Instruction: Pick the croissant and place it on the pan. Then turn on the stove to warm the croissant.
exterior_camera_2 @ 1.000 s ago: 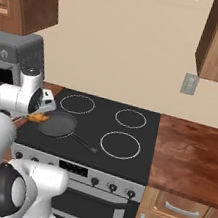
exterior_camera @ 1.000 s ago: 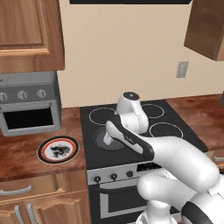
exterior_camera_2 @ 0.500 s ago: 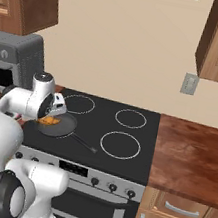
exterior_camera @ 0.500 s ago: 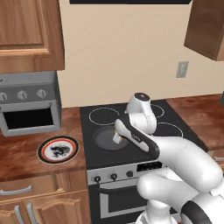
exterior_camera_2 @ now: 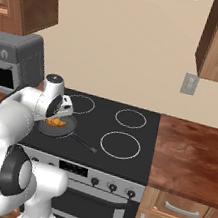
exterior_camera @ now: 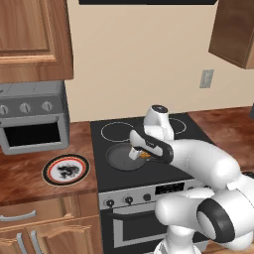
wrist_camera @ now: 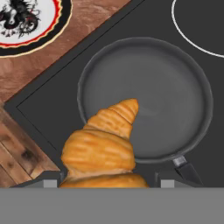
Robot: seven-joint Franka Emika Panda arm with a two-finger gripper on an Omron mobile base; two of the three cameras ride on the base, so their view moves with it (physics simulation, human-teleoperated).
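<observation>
The golden croissant [wrist_camera: 103, 148] sits between my gripper's [wrist_camera: 109, 183] two dark fingertips, which are shut on it. It hangs just above the near rim of the round dark grey pan [wrist_camera: 175, 100]. In the left base view the gripper [exterior_camera: 141, 154] holds the croissant [exterior_camera: 144, 155] over the right side of the pan [exterior_camera: 119, 158], on the front left burner of the black-topped stove [exterior_camera: 163, 173]. From the right base view the croissant [exterior_camera_2: 54, 121] shows over the pan [exterior_camera_2: 71, 124], under my gripper [exterior_camera_2: 56, 118]. The pan's thin black handle [exterior_camera_2: 84, 144] points to the right.
A white plate with a red-black rim [exterior_camera: 66, 169] lies on the wooden counter left of the stove. Behind it stands a grey toaster oven [exterior_camera: 32, 121]. The stove's knobs [exterior_camera_2: 112, 187] line the silver front panel. Wooden counter [exterior_camera_2: 194, 156] stretches to the right.
My arm has swung a little right with the croissant, still over the pan. The pan and the plate have stayed put.
</observation>
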